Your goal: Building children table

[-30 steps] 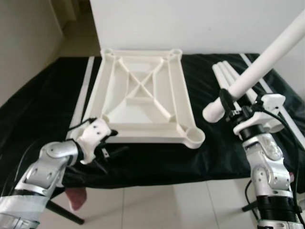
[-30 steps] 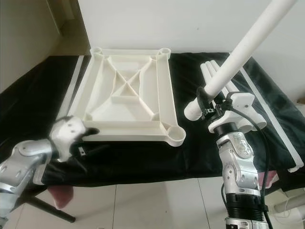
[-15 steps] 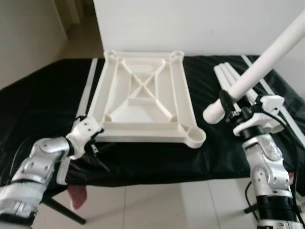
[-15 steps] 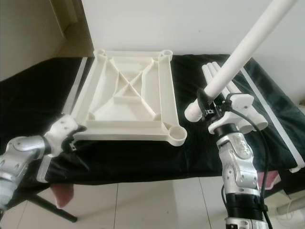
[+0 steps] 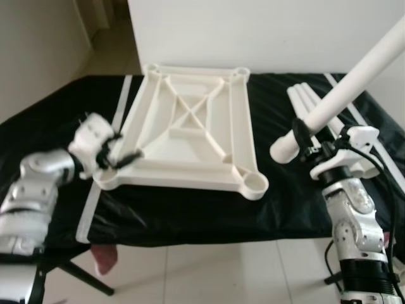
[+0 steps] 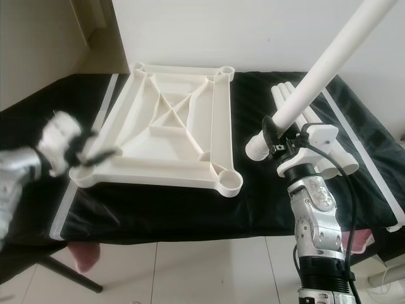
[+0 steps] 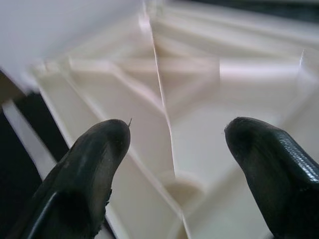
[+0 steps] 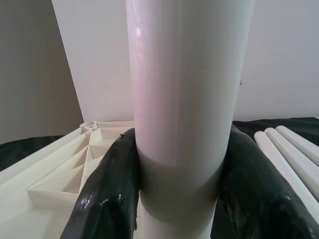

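The white ribbed tabletop (image 5: 190,126) lies upside down on a black cloth (image 5: 50,133). My left gripper (image 5: 123,156) hovers at its near-left corner. In the left wrist view its fingers (image 7: 94,154) stand open, with a rib of the tabletop (image 7: 164,109) between them and no visible contact. My right gripper (image 5: 302,136) is shut on a long white table leg (image 5: 354,73), which slants up to the right. The leg's lower end (image 6: 256,147) hangs above the cloth, to the right of the near-right corner socket (image 6: 229,182). In the right wrist view the black fingers (image 8: 109,189) clamp the leg (image 8: 184,84).
Three spare white legs (image 5: 304,98) lie side by side on the cloth behind my right gripper. White strips run along the cloth's left side (image 5: 120,95) and right side (image 5: 357,117). A white wall (image 5: 266,31) stands behind; tiled floor (image 5: 209,272) lies below the front edge.
My left arm has risen from the table's front edge and swung left to the tabletop's near-left corner. That corner now sits further left. The right arm and leg stay still.
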Available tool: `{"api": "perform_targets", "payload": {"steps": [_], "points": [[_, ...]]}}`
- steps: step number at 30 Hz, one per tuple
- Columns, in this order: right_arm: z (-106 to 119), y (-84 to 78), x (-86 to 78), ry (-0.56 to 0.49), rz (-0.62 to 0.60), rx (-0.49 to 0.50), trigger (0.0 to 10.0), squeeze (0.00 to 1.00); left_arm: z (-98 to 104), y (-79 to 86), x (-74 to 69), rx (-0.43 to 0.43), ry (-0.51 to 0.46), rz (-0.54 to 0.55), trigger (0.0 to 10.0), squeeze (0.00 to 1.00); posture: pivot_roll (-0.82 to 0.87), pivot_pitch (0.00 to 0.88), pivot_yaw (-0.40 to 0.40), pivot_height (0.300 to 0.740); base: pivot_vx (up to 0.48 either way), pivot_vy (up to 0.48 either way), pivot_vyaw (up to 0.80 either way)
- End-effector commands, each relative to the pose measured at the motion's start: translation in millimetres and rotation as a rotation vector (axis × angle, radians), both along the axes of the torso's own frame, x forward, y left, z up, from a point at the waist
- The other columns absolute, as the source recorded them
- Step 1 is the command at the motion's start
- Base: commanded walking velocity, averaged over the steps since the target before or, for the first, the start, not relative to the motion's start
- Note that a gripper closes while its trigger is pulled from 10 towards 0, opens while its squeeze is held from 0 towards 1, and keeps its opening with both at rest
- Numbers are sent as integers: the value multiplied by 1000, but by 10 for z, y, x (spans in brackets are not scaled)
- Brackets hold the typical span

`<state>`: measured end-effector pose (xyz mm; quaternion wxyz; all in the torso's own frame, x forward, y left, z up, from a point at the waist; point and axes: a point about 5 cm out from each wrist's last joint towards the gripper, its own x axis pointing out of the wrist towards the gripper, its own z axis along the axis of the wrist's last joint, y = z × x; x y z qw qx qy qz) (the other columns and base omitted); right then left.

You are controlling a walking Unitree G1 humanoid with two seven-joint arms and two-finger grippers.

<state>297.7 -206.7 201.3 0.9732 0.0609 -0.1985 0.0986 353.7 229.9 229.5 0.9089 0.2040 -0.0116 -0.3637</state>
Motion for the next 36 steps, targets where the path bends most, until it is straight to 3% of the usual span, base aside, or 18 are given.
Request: {"api": "perform_targets", "payload": {"steps": [1, 4, 6, 7, 8, 10, 12, 15, 23, 24, 28, 30, 36], "points": [[41, -10, 11, -22, -8, -8, 10000, 0, -51, -21, 15, -35, 33, -13, 10000, 0, -35, 50, 7, 740, 0, 0, 0], [46, -5, 18, -22, -6, -10, 10000, 0, -11, -81, 74, -59, 24, -13, 10000, 0, -35, 51, 6, 740, 0, 0, 0], [47, 13, 24, -20, -4, -9, 10000, 0, -6, -305, 262, -84, -2, 70, 10000, 0, -44, 55, 9, 740, 0, 0, 0], [47, 13, 24, -20, -4, -9, 10000, 0, -6, -305, 262, -84, -2, 70, 10000, 0, -44, 55, 9, 740, 0, 0, 0], [45, 20, 22, -19, -4, -7, 10000, 0, -27, -436, 338, -105, 3, 107, 10000, 0, -45, 56, 10, 740, 0, 0, 0], [45, 20, 22, -19, -4, -7, 10000, 0, -27, -436, 338, -105, 3, 107, 10000, 0, -45, 56, 10, 740, 0, 0, 0], [34, 30, -1, -16, -7, -6, 10000, 0, -96, -722, 409, -133, 35, 106, 10000, 0, -53, 59, 14, 740, 0, 0, 0], [16, 11, -43, -7, -20, -3, 10000, 0, -139, -991, 452, -142, 60, 97, 10000, 0, -71, 70, 18, 740, 0, 0, 0], [-23, 9, -107, 12, -25, -5, 10000, 0, -123, -1231, 533, -167, 81, 166, 10000, 0, -90, 90, 21, 740, 0, 0, 0], [-35, 6, -128, 19, -28, -8, 10000, 0, -108, -1375, 549, -185, 90, 180, 10000, 0, -97, 98, 23, 740, 0, 0, 0], [-37, 5, -133, 20, -28, -8, 10000, 0, -109, -1416, 550, -188, 94, 184, 10000, 0, -97, 98, 23, 740, 0, 0, 0], [-39, 5, -145, 21, -31, -9, 10000, 0, -112, -1517, 548, -203, 99, 193, 10000, 0, -101, 99, 26, 740, 0, 0, 0], [-41, -10, -184, 25, -40, -10, 10000, 0, -121, -1839, 485, -241, 128, 115, 10000, 0, -111, 101, 32, 740, 0, 0, 0]]}}
